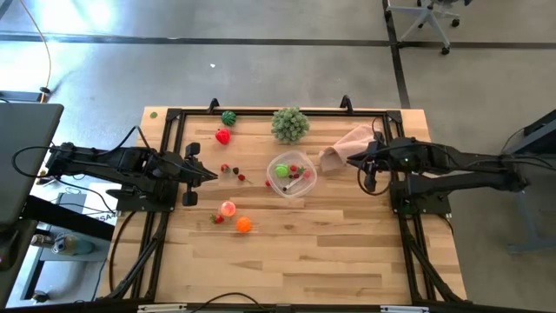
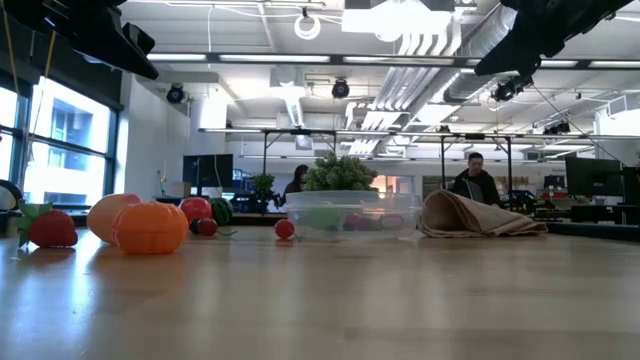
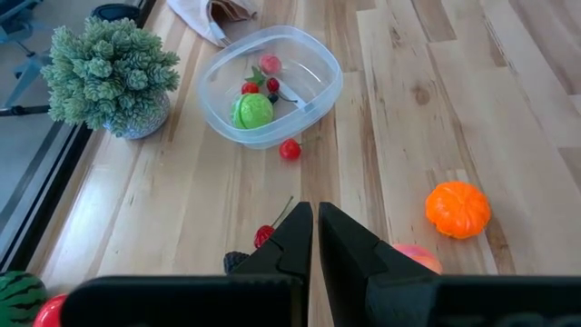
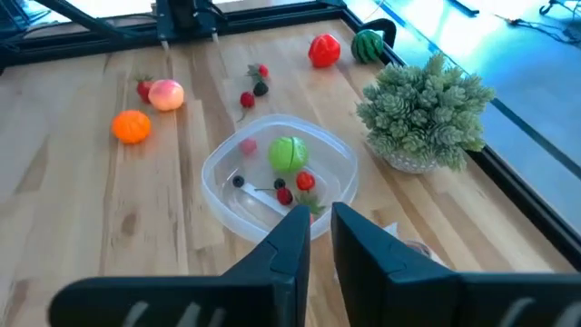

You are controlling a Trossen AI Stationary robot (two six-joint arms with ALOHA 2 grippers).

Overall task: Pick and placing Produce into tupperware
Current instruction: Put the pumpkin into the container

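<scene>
Tupperware (image 1: 291, 176) sitting mid-bench, already holding several pieces; orange (image 1: 244, 224) and peach (image 1: 228, 209) lying loose toward the front-left. Right gripper (image 1: 371, 180) hovering beside the container, pinched empty. Left gripper (image 1: 211, 175) closed, empty. Next: fetching another loose piece.

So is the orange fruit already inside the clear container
No, the orange fruit sits on the bare table, apart from the clear container, which holds the bright green piece and small red ones.
</scene>
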